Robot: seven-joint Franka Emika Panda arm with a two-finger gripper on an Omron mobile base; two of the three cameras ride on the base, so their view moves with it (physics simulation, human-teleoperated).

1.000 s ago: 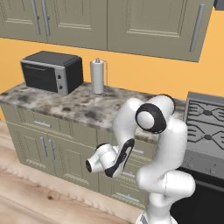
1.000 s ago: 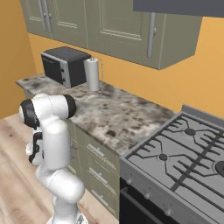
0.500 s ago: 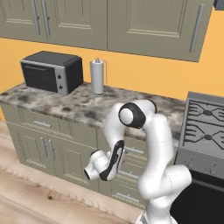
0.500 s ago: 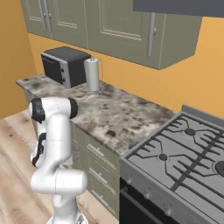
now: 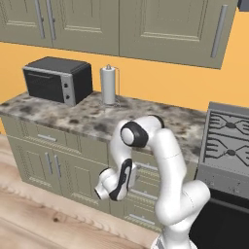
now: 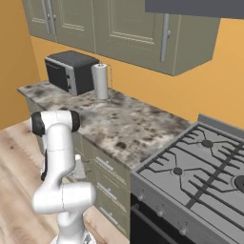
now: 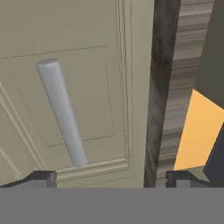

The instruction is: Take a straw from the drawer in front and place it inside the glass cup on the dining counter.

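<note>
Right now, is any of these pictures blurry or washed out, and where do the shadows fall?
Left base view: sharp, evenly lit, soft dark patches on the counter beside the toaster oven. Right base view: equally crisp, no glare on the stove. Hand view: close up and slightly soft; the handle has smooth shading, with a dark band along the drawer edge.

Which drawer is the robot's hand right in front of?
The wide drawer just under the stone top, beside the stove. The open gripper faces its silver bar handle; the other drawers sit farther left or lower.
</note>
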